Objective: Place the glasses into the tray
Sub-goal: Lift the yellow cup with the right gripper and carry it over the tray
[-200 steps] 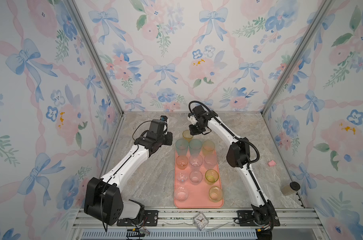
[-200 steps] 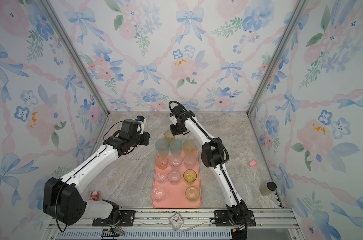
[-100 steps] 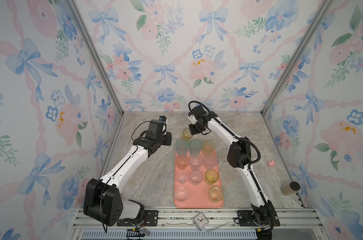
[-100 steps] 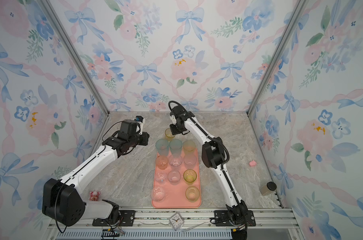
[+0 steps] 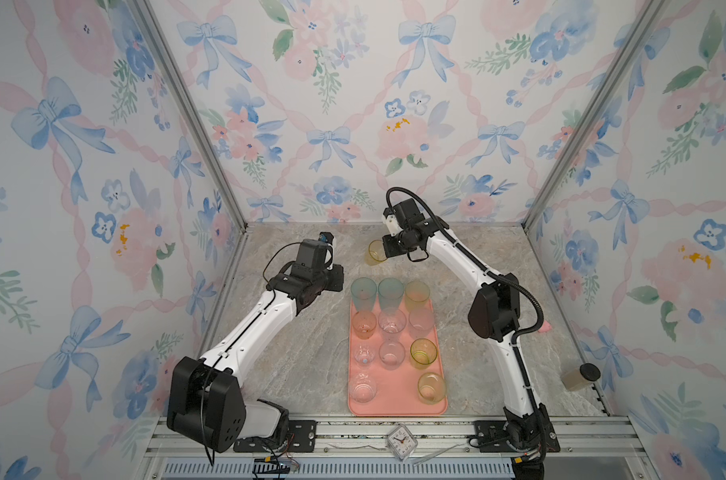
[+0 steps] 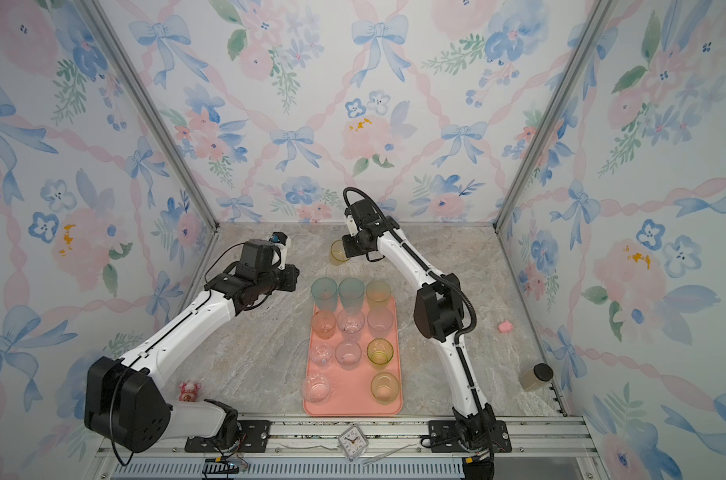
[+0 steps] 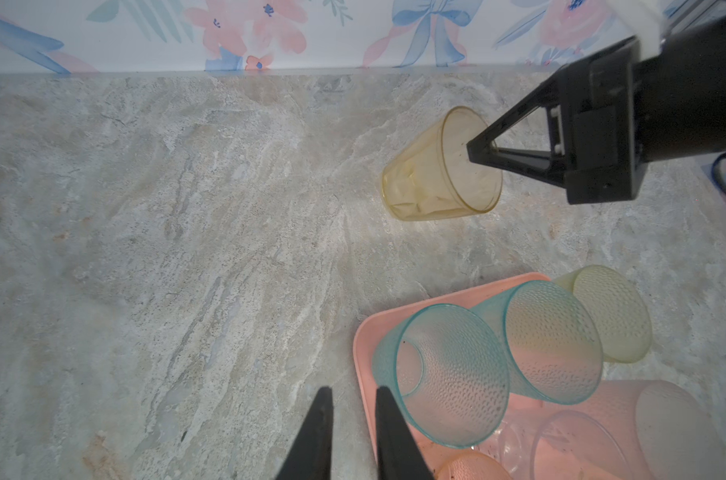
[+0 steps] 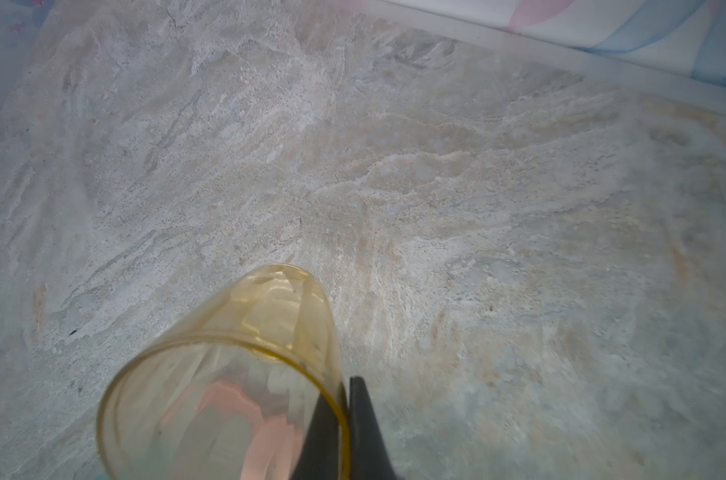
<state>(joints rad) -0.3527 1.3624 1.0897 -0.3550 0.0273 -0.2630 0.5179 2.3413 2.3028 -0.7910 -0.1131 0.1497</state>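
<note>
The marble worktop [image 5: 295,374] carries the pink tray [image 5: 394,392], where eleven glasses [image 5: 423,352] stand in rows. Beyond the tray's far end, off it, a tilted amber glass [image 7: 428,183] is pinched at its rim by the right end effector [image 7: 481,151]. The left end effector [image 7: 354,390] is slightly parted and empty, near the tray's far corner.

The tray [image 5: 394,395] lies in the middle of the table [image 5: 303,365], by its front edge, and the glasses [image 5: 391,320] stand in rows in it. One more glass [image 5: 376,252] is behind the tray, nearer the back edge. A jar [image 5: 579,376] sits by the front right corner.
</note>
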